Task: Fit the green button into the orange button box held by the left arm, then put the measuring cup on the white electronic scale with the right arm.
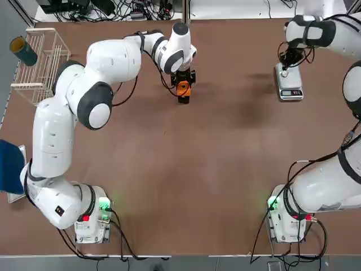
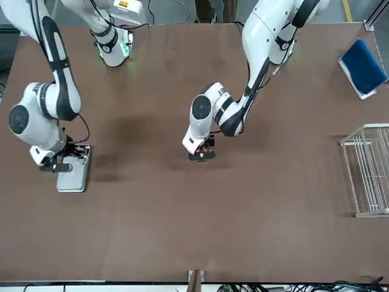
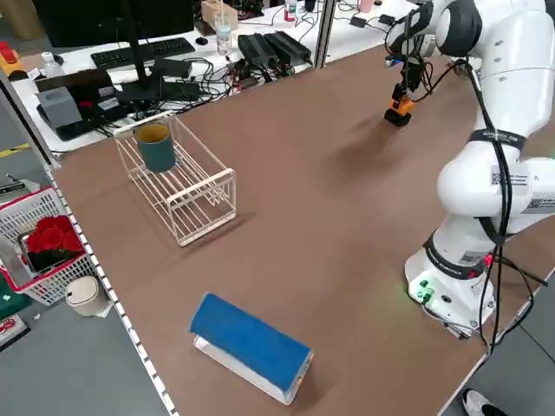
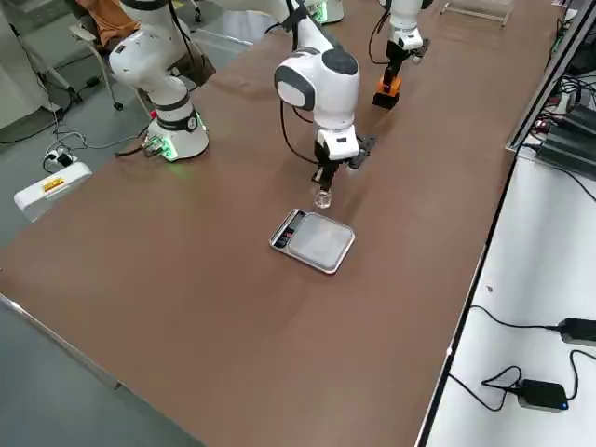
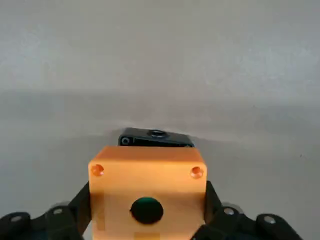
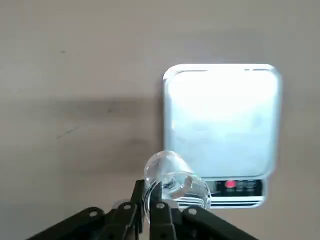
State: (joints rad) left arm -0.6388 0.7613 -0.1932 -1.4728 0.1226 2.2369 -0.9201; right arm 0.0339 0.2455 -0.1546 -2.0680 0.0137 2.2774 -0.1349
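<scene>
My left gripper (image 1: 183, 83) is shut on the orange button box (image 5: 147, 182), with a finger on each side wall, low over the far middle of the table. The green button (image 5: 146, 210) sits in the round hole of the box's face. My right gripper (image 4: 326, 177) is shut on the clear measuring cup (image 6: 172, 187), holding it by its rim wall. The cup (image 4: 323, 196) hangs just off one edge of the white electronic scale (image 4: 313, 240), which lies flat with its display strip (image 6: 235, 186) lit.
The black part right by the orange box is the box's own base. A wire rack (image 1: 39, 62) with a teal cup (image 1: 23, 51) stands at the far left. A blue pad (image 3: 251, 342) lies at the left edge.
</scene>
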